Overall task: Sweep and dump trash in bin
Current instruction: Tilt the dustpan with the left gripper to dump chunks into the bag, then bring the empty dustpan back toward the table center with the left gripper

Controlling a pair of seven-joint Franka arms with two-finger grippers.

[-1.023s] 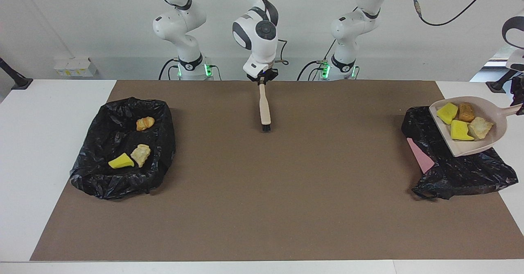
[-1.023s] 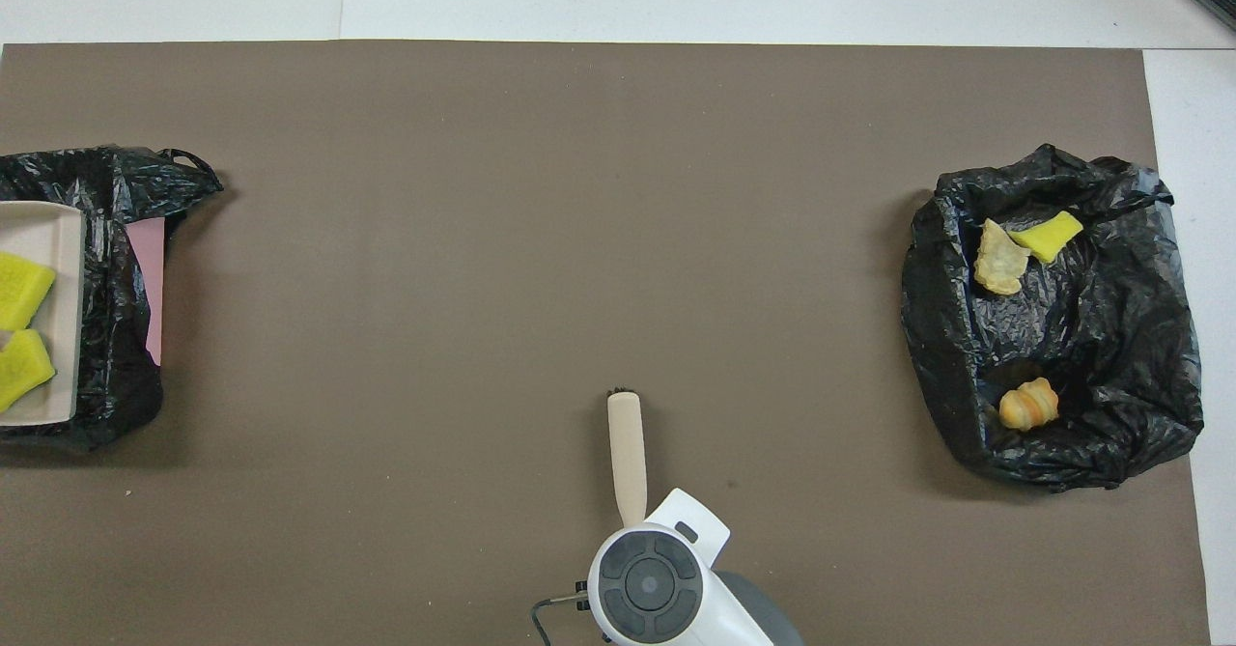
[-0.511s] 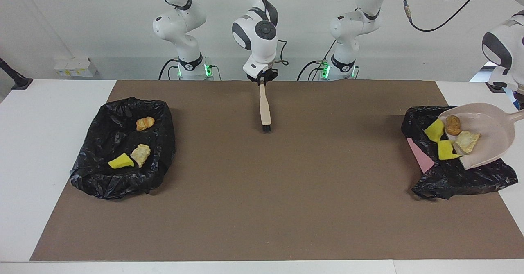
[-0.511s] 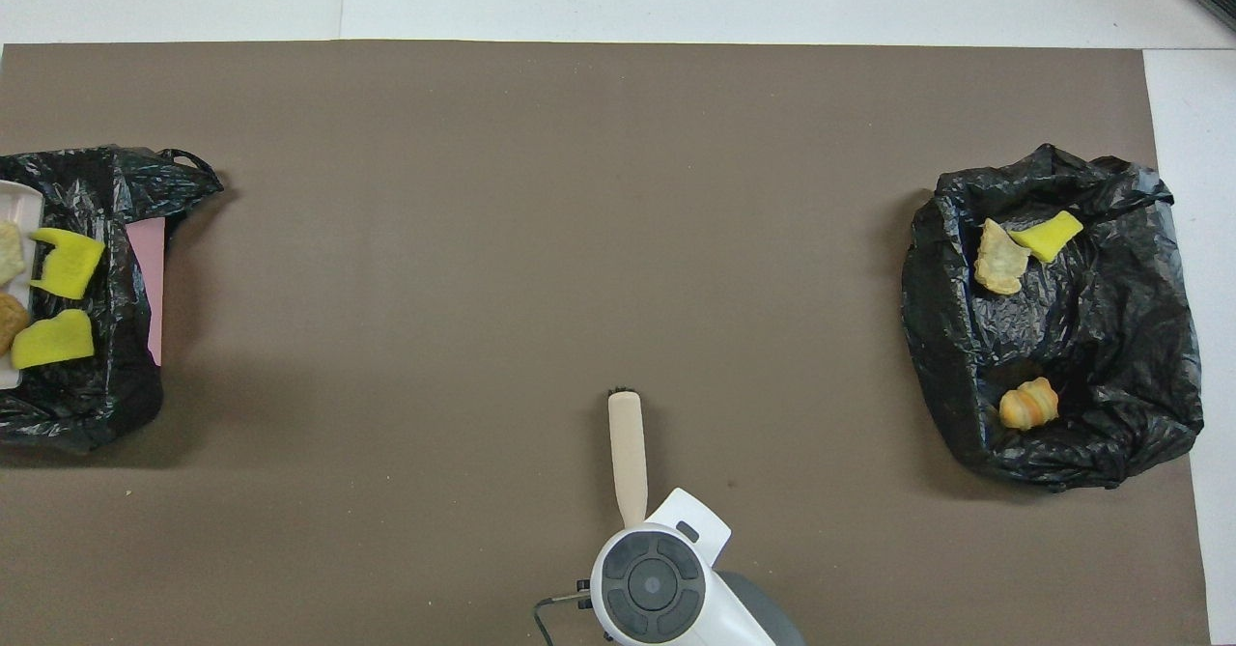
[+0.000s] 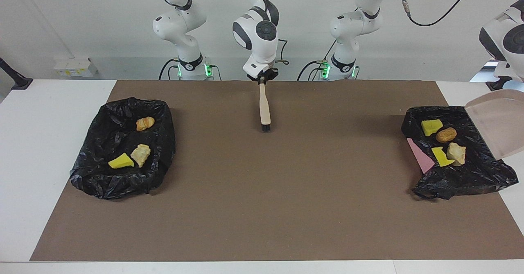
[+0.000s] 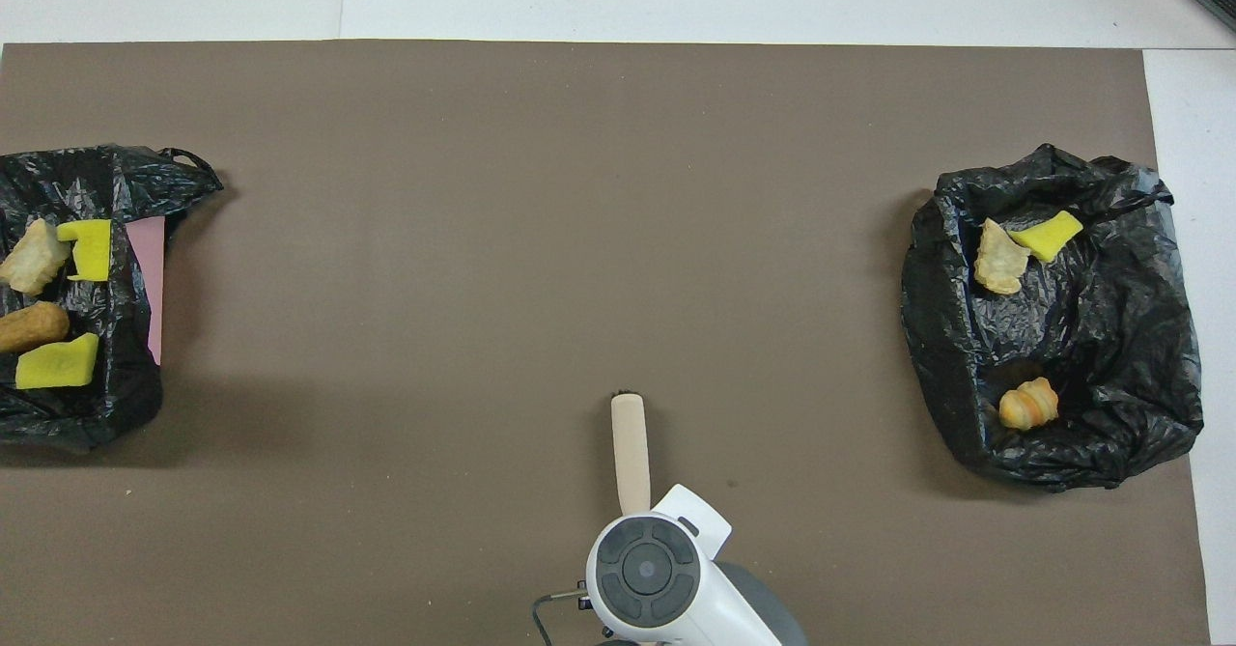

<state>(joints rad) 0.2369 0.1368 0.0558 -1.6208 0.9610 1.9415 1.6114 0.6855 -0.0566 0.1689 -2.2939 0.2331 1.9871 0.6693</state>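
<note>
Starting at the right arm's end of the table: the first bin bag lies open with three chunks in it. Mid-table, the right gripper is clenched on the brush, bristles down on the brown mat, and that arm waits.

On to the left arm's end, where the second bin bag holds four chunks, with the pink sheet tucked at its edge. The dustpan hangs tipped steeply over that bag's rim and looks empty. The left gripper is out of frame, but the pan is up in the air, so I judge it clamped on the handle.

The dump looks done, so finish it cleanly. Hold the tilt a beat (a spongy piece could cling inside), then level the pan. Lift it up before you carry it off, so its lip doesn't snag the plastic and drag the bag.
</note>
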